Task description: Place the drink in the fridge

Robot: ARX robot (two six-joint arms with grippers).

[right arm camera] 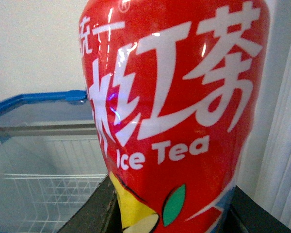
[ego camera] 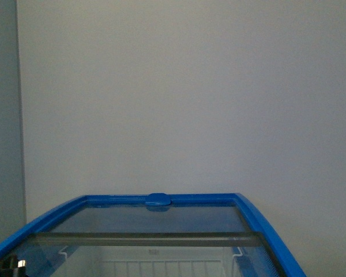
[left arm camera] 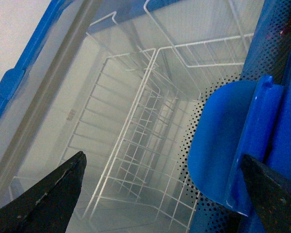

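We are clamping the red-labelled tea bottle in the right gripper, near the blue-rimmed glass-lidded chest fridge containing white wire baskets; the left gripper is hovering above it, fingers spread, holding nothing.

Fridge at 6 o'clock, wall behind at 12; wire basket inside, under glass lid; drink in right pincer

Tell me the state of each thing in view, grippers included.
White chest freezer: curved glass lid open or shut, unclear.
Red-labelled plastic tea bottle: held, not yet in freezer.
Right gripper: shut on the bottle.
Left gripper: open, above the blue plastic lid handle.
White wire basket inside: empty as far as visible.
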